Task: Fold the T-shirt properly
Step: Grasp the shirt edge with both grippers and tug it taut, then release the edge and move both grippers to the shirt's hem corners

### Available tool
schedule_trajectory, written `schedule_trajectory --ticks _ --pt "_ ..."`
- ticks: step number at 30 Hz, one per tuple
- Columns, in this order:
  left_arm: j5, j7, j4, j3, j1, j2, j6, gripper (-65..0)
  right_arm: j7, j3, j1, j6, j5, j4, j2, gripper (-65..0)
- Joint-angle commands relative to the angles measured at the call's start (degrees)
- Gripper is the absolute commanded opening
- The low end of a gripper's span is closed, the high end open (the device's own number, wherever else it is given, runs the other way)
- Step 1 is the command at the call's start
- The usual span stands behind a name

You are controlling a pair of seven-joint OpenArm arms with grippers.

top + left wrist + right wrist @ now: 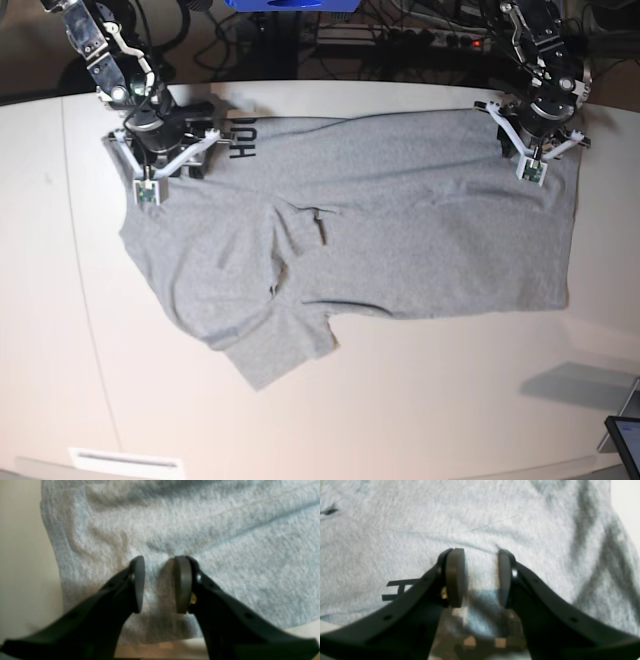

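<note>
- Left wrist view: the left pincer (158, 585) has its two pads a little apart, with a strip of grey cloth of the shirt (225, 555) below them. The pads hover over the cloth near its edge. The pale worktop (22, 567) shows beside the shirt's edge.
- Right wrist view: the right pincer (481, 577) also has its pads a little apart with grey cloth below them, and it hovers over the shirt (395, 542). Some black letters (397, 588) peek out next to one finger. The cloth has dark folds on one side.
- Base view: the shirt (420, 230) lies spread on the white worktop (400, 400), wrinkled in the middle, with one sleeve sticking out toward the near edge. The right pincer (160, 150) hovers over the far corner where the black letters (242, 140) are. The left pincer (535, 135) hovers over the other far corner. A dark screen (625, 440) pokes in at the near corner
</note>
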Motion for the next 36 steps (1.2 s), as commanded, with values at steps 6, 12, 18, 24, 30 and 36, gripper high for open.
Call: schedule_trajectory --ticks 6,12,18,24,30,36 --pt "1.3 1.5 0.3 0.2 -0.8 -0.4 -0.5 -44.5 -1.3 0.3 -2.5 -3.4 -0.1 0.4 0.7 -42.8" --pt "1.4 1.5 0.2 0.4 -1.6 -0.4 -0.5 -44.5 -1.0 0.3 -4.1 -3.4 0.0 0.4 0.5 -42.8" --pt "3.9 1.5 -1.0 0.5 -3.2 -0.5 -0.5 -44.5 -1.3 0.3 -5.0 -3.4 -0.1 0.4 -1.2 -42.8" --pt "11.0 1.5 -4.1 0.2 -6.0 -0.3 -1.7 -44.5 -1.4 0.3 -5.3 -3.4 -0.3 0.4 -2.0 -42.8" --pt "13.2 1.5 -2.0 -0.2 -5.4 0.9 -1.7 -44.5 -1.4 0.3 -5.0 -3.4 -0.3 0.4 -2.0 -42.8" --pt "13.2 1.5 0.2 -0.2 -2.1 1.6 -1.7 -44.5 -1.4 0.4 -4.0 -3.4 -0.3 0.4 -1.9 -42.8"
